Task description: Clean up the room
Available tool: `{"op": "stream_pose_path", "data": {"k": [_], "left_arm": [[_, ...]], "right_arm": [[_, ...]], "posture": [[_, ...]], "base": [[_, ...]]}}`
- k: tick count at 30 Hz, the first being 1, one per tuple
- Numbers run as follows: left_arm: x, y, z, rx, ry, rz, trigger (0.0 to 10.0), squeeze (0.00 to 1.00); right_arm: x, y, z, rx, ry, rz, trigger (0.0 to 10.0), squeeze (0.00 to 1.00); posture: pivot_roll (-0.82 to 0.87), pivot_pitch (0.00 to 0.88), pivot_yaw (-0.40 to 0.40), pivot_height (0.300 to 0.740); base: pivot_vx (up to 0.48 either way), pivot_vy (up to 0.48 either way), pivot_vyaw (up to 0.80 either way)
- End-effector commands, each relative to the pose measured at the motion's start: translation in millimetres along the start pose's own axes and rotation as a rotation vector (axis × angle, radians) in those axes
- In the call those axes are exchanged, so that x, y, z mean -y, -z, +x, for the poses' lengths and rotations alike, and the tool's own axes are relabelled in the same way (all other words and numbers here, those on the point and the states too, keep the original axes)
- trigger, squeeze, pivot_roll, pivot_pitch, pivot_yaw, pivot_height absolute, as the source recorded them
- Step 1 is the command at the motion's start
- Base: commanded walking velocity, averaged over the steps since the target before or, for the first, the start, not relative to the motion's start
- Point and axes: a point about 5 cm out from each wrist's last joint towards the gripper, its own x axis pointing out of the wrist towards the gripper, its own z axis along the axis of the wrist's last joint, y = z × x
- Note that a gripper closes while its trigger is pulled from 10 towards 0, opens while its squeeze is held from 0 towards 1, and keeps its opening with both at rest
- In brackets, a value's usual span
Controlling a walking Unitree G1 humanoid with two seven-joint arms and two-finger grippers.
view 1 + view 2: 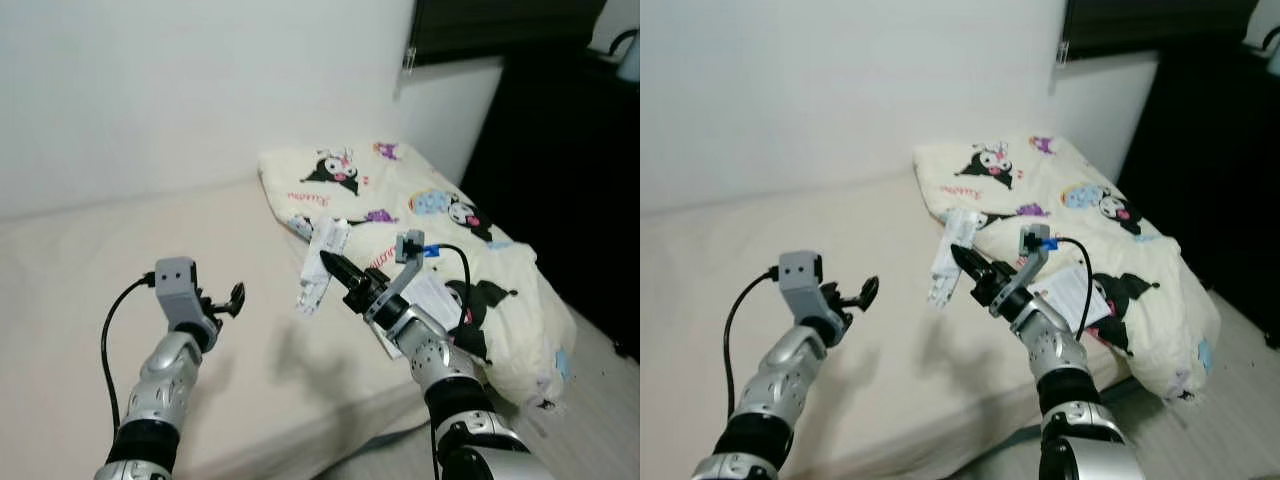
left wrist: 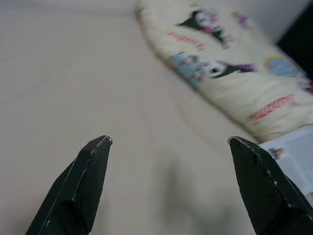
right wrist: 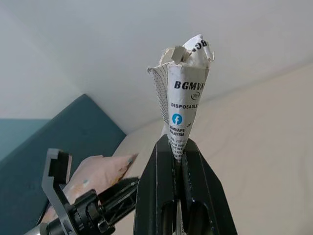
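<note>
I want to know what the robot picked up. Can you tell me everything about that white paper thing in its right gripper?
The white wrapper is a crumpled, torn-open packet, thin and papery, printed with black letters and a small blue round logo. The right gripper pinches it near the middle between its shut black fingers, so it hangs in the air above the beige bed, touching nothing else. Its torn end looks ragged, and it sags a little, beside the cartoon-print blanket.

A torn white paper wrapper (image 1: 322, 265) printed with black text and a blue logo hangs crumpled above the bed (image 1: 90, 260), pinched between black jaws.
</note>
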Motion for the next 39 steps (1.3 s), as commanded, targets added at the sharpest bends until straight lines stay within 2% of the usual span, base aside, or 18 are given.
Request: {"op": "stream_pose_path", "data": {"k": [1, 2, 6, 9, 12, 13, 16, 17, 18, 22, 26, 31, 32, 39], "left_arm": [[-13.7, 15.8, -7.1, -0.058, -0.051, 0.021, 10.0, 0.0], [-24.6, 30.2, -13.4, -0.112, -0.093, 0.036, 10.0, 0.0], [-30.4, 37.9, -17.2, -0.142, -0.115, 0.042, 10.0, 0.0], [-39.5, 51.8, -25.4, -0.192, -0.148, 0.036, 10.0, 0.0], [-47.4, 66.4, -35.5, -0.242, -0.163, 0.033, 10.0, 0.0], [-48.7, 68.7, -37.5, -0.249, -0.16, 0.042, 10.0, 0.0], [-49.6, 70.1, -38.4, -0.251, -0.154, 0.056, 10.0, 0.0], [-48.2, 71.0, -38.4, -0.252, -0.149, 0.056, 10.0, 0.0], [-42.1, 72.4, -36.9, -0.253, -0.126, 0.061, 10.0, 0.0], [-35.5, 72.1, -34.4, -0.247, -0.098, 0.067, 10.0, 0.0], [-16.1, 66.1, -24.9, -0.203, -0.021, 0.075, 10.0, 0.0], [-8.8, 61.6, -20.6, -0.179, 0.005, 0.067, 10.0, 0.0], [-3.4, 56.9, -17.1, -0.156, 0.022, 0.06, 10.0, 0.0], [4.4, 49.2, -11.8, -0.121, 0.055, 0.045, 10.0, 0.0]], "right_arm": [[4.6, 6.5, -5.1, -0.019, 0.034, 0.003, 0.0, 0.0], [7.1, 7.9, -7.4, -0.022, 0.05, 0.003, 0.0, 0.0], [8.2, 9.2, -8.4, -0.026, 0.057, 0.003, 0.0, 0.0], [16.3, 15.5, -15.6, -0.051, 0.12, 0.007, 0.0, 0.0], [31.8, 26.0, -30.7, -0.098, 0.274, 0.002, 0.0, 0.0], [35.2, 28.5, -34.3, -0.111, 0.316, -0.002, 2.9, 0.0], [37.5, 30.1, -36.4, -0.121, 0.346, -0.006, 2.9, 0.0], [38.1, 31.8, -37.8, -0.122, 0.353, 0.001, 10.0, 0.0], [38.6, 32.5, -39.1, -0.102, 0.361, 0.013, 10.0, 0.0], [38.5, 32.1, -38.9, -0.083, 0.361, 0.026, 10.0, 0.0], [40.0, 27.9, -39.1, -0.059, 0.366, 0.001, 10.0, 0.0], [38.7, 25.5, -38.0, -0.063, 0.336, -0.018, 10.0, 0.0], [40.2, 22.0, -38.2, -0.044, 0.348, -0.011, 10.0, 0.0], [42.6, 20.0, -38.7, -0.025, 0.383, -0.002, 10.0, 0.0]], "posture": [[-0.1, 0.0, -0.017, 0.724], [-0.1, 0.0, -0.016, 0.734], [-0.1, 0.0, -0.016, 0.74], [-0.1, 0.0, -0.018, 0.74], [-0.1, 0.0, -0.015, 0.74], [-0.1, 0.0, -0.015, 0.74], [-0.1, 0.0, -0.015, 0.74], [-0.1, 0.0, -0.011, 0.74], [-0.1, 0.0, -0.008, 0.74], [-0.1, 0.0, -0.008, 0.74], [-0.1, 0.0, -0.007, 0.74], [-0.1, 0.0, -0.009, 0.74], [-0.1, 0.0, -0.008, 0.74], [-0.1, 0.0, -0.007, 0.74]], "base": [[0.0, 0.0, 0.0], [0.0, 0.0, 0.0], [0.0, 0.0, 0.0], [0.0, 0.0, 0.0], [0.0, 0.0, 0.0], [0.0, 0.0, 0.0], [0.0, 0.0, 0.0], [0.0, -0.255, 0.0], [0.0, -0.48, 0.0], [0.0, -0.48, 0.0], [0.0, -0.48, 0.1], [0.0, -0.48, 0.69], [0.0, -0.48, 0.76], [0.0, -0.48, 0.64]]}}
